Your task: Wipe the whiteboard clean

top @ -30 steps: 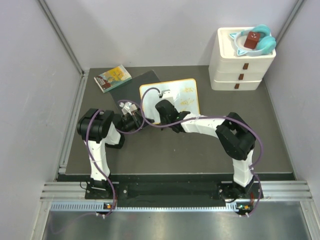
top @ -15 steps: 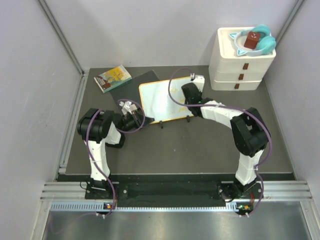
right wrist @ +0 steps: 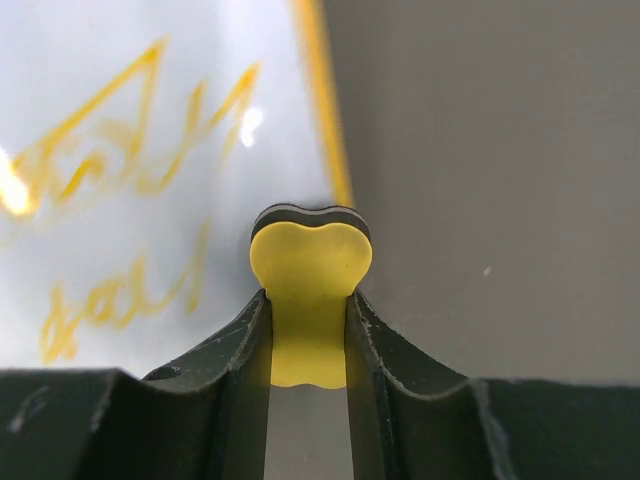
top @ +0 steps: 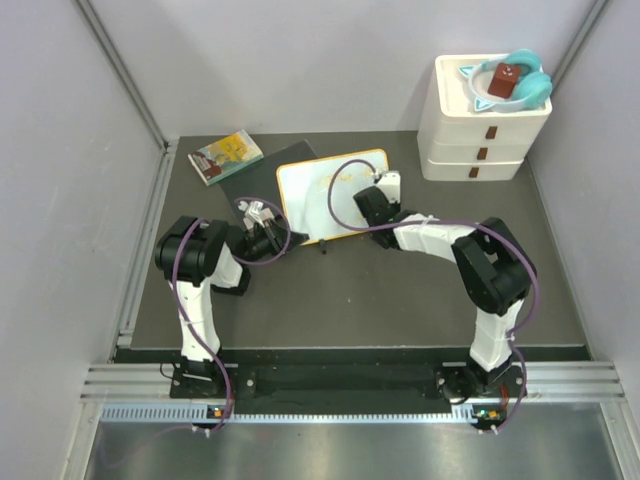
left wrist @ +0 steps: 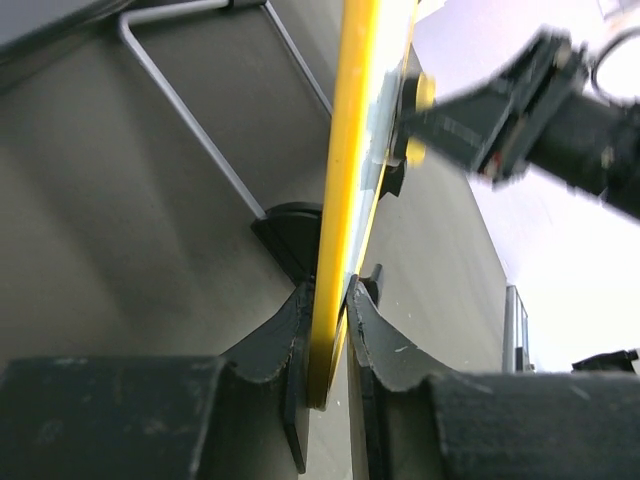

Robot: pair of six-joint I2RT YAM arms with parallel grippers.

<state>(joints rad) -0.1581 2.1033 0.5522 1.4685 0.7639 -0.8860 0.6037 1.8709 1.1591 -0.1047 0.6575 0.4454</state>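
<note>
The whiteboard (top: 325,195), white with a yellow-orange frame, stands propped up on edge on the dark table. My left gripper (top: 272,237) is shut on its lower left frame edge; in the left wrist view the jaws (left wrist: 328,292) pinch the yellow frame (left wrist: 350,150). My right gripper (top: 386,190) is at the board's right edge, shut on a yellow eraser (right wrist: 310,285). In the right wrist view the eraser sits by the board's frame, with yellow scribbles (right wrist: 120,170) on the white surface to its left.
A small colourful book (top: 225,156) and a dark grey mat (top: 265,168) lie behind the board on the left. A white drawer stack (top: 484,135) with a teal item (top: 512,82) on top stands at the back right. Grey walls close both sides.
My right gripper swept with the eraser from the board's lower left to its upper right, then came back down along the right edge. My left gripper stayed shut on the frame.
</note>
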